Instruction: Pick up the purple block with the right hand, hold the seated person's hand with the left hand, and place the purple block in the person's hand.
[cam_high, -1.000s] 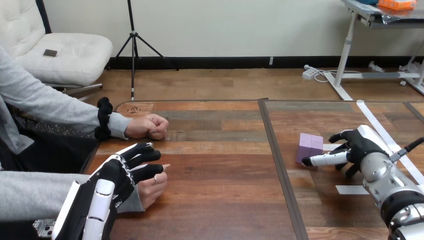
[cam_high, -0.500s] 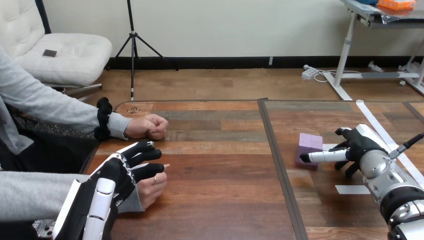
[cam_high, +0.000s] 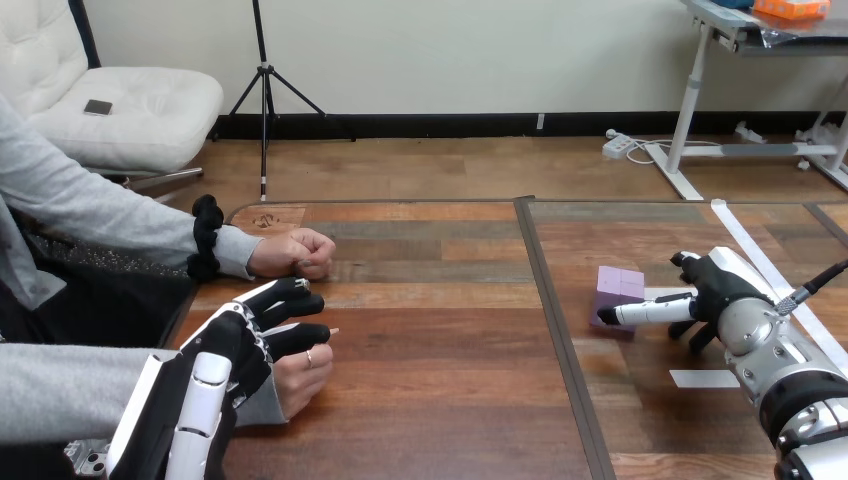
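The purple block (cam_high: 620, 293) lies on the right half of the wooden table (cam_high: 440, 340). My right hand (cam_high: 716, 288) is just right of it, open. Its straight thumb (cam_high: 640, 313) lies along the block's near side, and its fingers are bent beside the block's right face. At lower left my left hand (cam_high: 238, 345) hovers well above the table, in front of the person's hand (cam_high: 305, 368) in view, with its fingers part open and holding nothing; one of the person's fingertips pokes out between them. The person's other hand (cam_high: 295, 252) is a fist on the table farther back.
White tape strips (cam_high: 704, 378) lie on the table near my right arm, and a long one (cam_high: 760, 262) runs diagonally behind it. A dark seam (cam_high: 548, 310) splits the tabletop left of the block. The person's sleeves cover the left edge.
My right hand has drawn slightly right and farther back, its thumb still against the block. The block and my left hand have barely moved.
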